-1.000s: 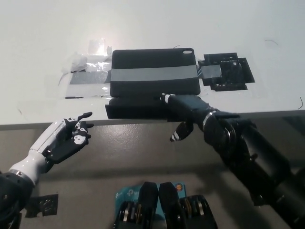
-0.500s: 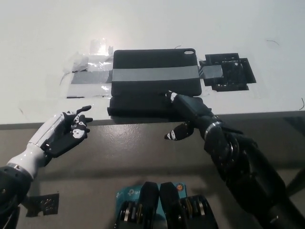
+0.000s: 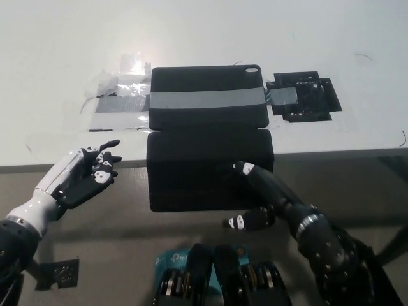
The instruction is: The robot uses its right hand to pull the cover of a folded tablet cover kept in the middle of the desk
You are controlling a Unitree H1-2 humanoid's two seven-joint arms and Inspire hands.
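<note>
A black tablet cover (image 3: 207,105) lies in the middle of the white desk (image 3: 57,57), held down by a wide strip of grey tape (image 3: 207,100) that runs across it and onto the desk on both sides. Its black front flap (image 3: 207,167) is folded out toward the robot and hangs past the desk's near edge, standing out over the grey floor (image 3: 127,236) below.

The black right hand (image 3: 264,197) sits at the flap's lower right corner. Its long fingers (image 3: 250,173) lie on top of the flap, pointing up and to the left, while the thumb curls just below the flap's near edge; the hand is open, with the thumb wide apart from the fingers and clear of the flap.

Well off to the left of those fingers, the white left hand (image 3: 80,178) hovers at the desk's near edge, holding nothing, its fingers loosely spread and pointing toward the flap without touching it.

Beyond the right hand's fingers, up at the cover's far right end, a patch of black tape squares (image 3: 305,95) is stuck to the desk. Crumpled clear tape (image 3: 121,80) sits at the cover's far left.
</note>
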